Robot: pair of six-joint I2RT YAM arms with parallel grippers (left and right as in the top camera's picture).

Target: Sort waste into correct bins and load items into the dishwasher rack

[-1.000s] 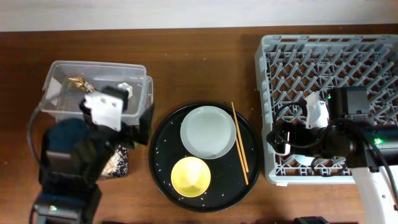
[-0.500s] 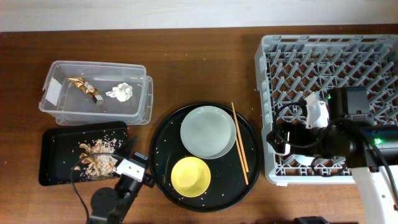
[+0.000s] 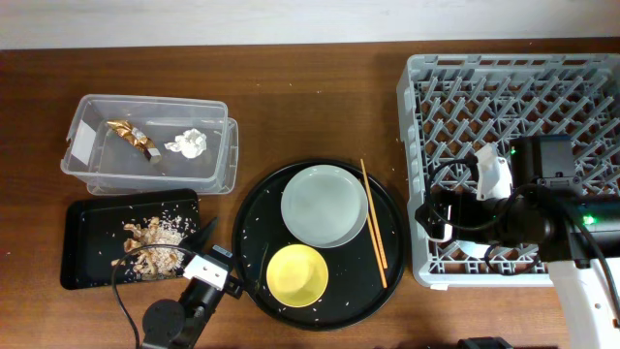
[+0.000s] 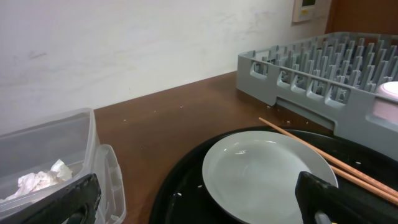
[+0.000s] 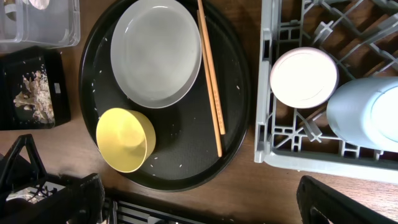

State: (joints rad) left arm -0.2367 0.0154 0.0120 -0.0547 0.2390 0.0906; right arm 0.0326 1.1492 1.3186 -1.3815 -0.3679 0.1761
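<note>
The gold-brown wrapper (image 3: pixel 133 136) and white tissue (image 3: pixel 188 143) lie in the clear tub (image 3: pixel 221 155). Food scraps (image 3: pixel 150 247) lie on the flat black tray (image 3: pixel 87 233). The grey plate (image 3: pixel 325 205), yellow bowl (image 3: pixel 296 274) and chopsticks (image 3: pixel 374 221) sit on the round black tray. The pink cup (image 5: pixel 303 78) and blue cup (image 5: pixel 367 112) stand in the rack (image 3: pixel 513 87). My left gripper (image 3: pixel 232 246) is open and empty, low at the round tray's left rim, facing the plate (image 4: pixel 267 174). My right gripper (image 5: pixel 193 211) is open and empty above the rack's front left.
The large round black tray (image 3: pixel 387 262) is strewn with rice grains. The right arm's body and cables (image 3: pixel 523 208) cover the rack's front part. A pale wall stands behind the table in the left wrist view.
The left arm moved from above the tub toward the table's front while coming down beside the round tray's left rim. The right arm has not moved.
</note>
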